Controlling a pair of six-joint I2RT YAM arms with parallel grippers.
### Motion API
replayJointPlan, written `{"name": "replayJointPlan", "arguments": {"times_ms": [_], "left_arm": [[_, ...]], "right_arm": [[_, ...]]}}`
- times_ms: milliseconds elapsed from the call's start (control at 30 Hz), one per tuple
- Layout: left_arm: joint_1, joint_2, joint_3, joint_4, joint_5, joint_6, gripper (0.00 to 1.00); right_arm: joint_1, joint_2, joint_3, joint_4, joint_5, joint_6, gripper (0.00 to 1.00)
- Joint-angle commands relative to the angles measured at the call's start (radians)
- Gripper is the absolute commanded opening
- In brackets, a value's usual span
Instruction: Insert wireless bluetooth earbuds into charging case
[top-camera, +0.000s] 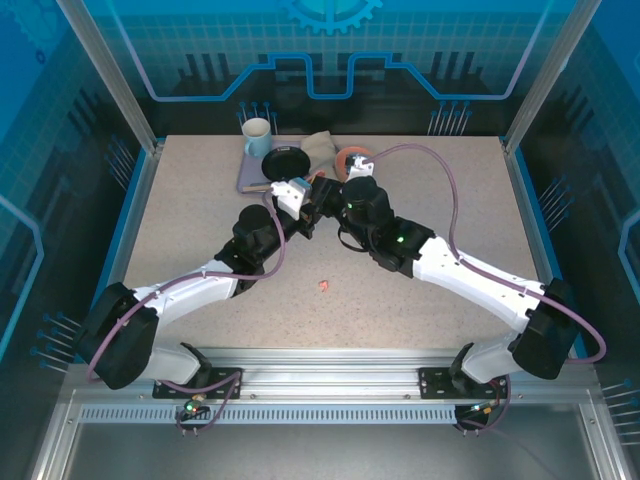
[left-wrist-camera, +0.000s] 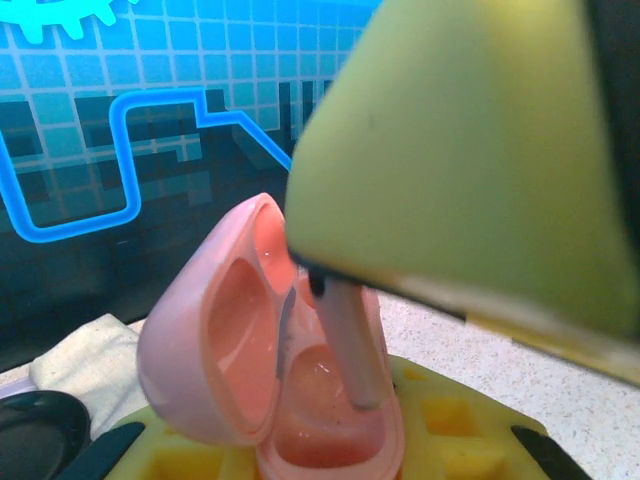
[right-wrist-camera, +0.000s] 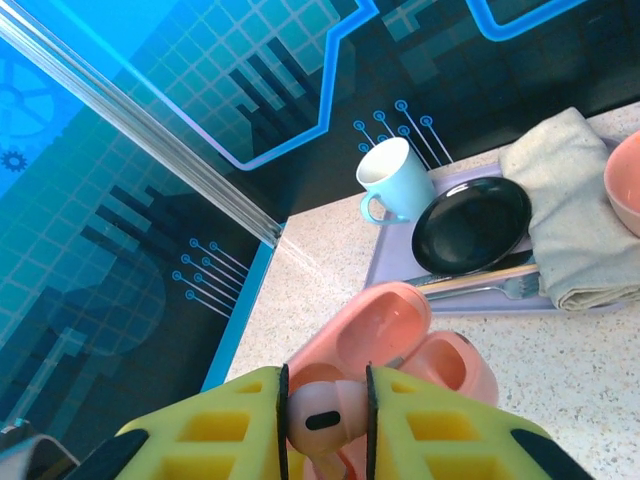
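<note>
Pale speckled table (top-camera: 450, 320) with a lavender tray (top-camera: 247, 180) at its far edge.
A folded beige cloth (top-camera: 322, 148) lies just right of the tray, a pink bowl (top-camera: 352, 160) to the right of the cloth; well nearer than the tray, one coral-pink earbud (top-camera: 323, 286) sits on the surface.

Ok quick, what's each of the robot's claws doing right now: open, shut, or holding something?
Left gripper: closed on the open pink charging case.
Right gripper: closed on a coral-pink earbud, its stem down in the case.
</note>
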Motion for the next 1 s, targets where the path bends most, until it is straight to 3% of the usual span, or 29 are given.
{"name": "replayJointPlan", "arguments": {"times_ms": [0, 967], "left_arm": [[-0.005, -0.016, 0.039, 0.065, -0.007, -0.031, 0.0], [-0.005, -0.021, 0.072, 0.049, -0.003, -0.04, 0.0]], "right_arm": [[0.005, 0.011, -0.014, 0.049, 0.005, 0.025, 0.23], [0.005, 0.005, -0.09, 0.036, -0.081, -0.009, 0.19]]}}
